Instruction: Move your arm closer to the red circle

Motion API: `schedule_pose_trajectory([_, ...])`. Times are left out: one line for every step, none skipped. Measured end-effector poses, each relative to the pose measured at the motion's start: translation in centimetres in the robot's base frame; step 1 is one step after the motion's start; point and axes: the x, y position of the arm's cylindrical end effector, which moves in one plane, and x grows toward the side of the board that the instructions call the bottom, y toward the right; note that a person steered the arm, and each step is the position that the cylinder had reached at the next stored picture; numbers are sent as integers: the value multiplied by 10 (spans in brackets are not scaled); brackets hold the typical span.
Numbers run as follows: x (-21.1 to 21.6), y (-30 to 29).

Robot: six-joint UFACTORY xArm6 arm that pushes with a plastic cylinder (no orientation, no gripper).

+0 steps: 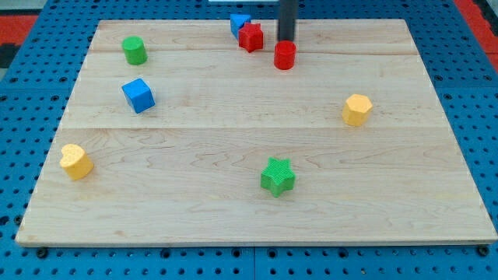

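The red circle stands near the view's top, a little right of the middle of the wooden board. My rod comes down from the view's top edge and my tip sits just above the red circle, at or very near its far side. A red star lies to the left of my tip, with a blue block touching it behind.
A green circle and a blue cube are at the view's left. A yellow heart-like block is at the lower left. A green star is at the lower middle. A yellow hexagon is at the right.
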Motion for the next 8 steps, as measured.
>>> schedule_pose_trajectory([0, 58])
schedule_pose_trajectory([-19, 48])
schedule_pose_trajectory([-52, -11])
schedule_pose_trajectory([-52, -18])
schedule_pose_trajectory([-53, -18])
schedule_pose_trajectory([-53, -22])
schedule_pose_trajectory([-52, -23])
schedule_pose_trajectory([-52, -22])
